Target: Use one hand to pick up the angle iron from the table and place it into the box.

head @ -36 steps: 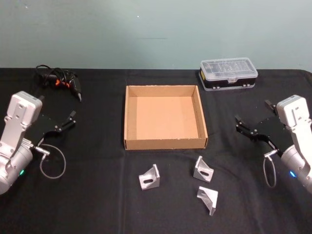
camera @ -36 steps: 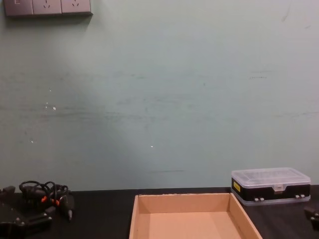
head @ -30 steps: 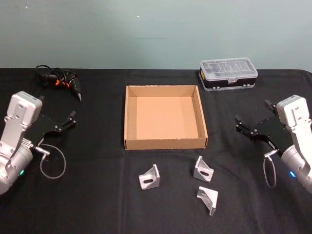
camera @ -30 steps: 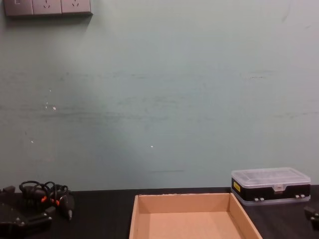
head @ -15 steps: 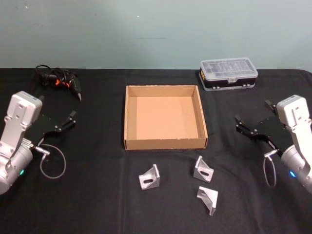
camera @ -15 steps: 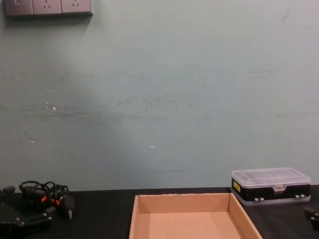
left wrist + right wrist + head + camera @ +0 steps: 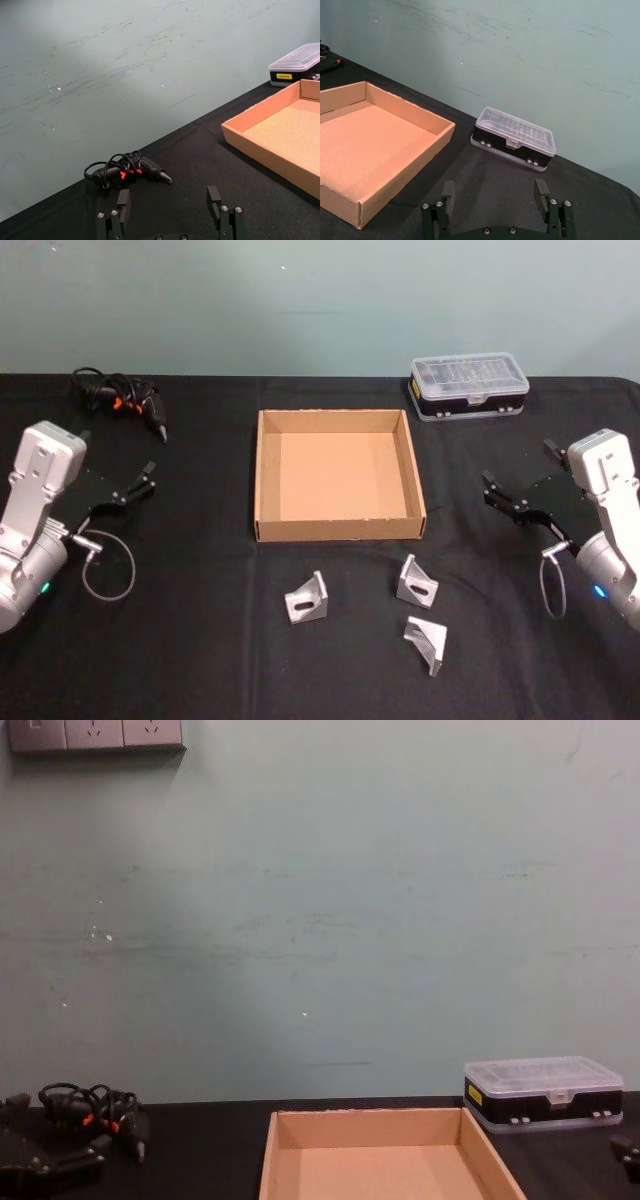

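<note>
Both arms out wide: left gripper (image 7: 168, 197) hangs over the left side of the flat matte black worktop (image 7: 200, 660), fingers apart; right gripper (image 7: 494, 189) over the right side, fingers apart too. 3 silver metal angle irons sit on the worktop near of the shallow tan cardboard box (image 7: 340, 528), apart from it — left angle iron (image 7: 306, 599), right angle iron (image 7: 416, 583), nearest angle iron (image 7: 427, 641).

Soft, even room light; faint shade inside the box (image 7: 338, 530); paler patch on the wall (image 7: 320, 950).

Scuffed pale-green wall (image 7: 320, 920), grey sockets (image 7: 95, 734)
</note>
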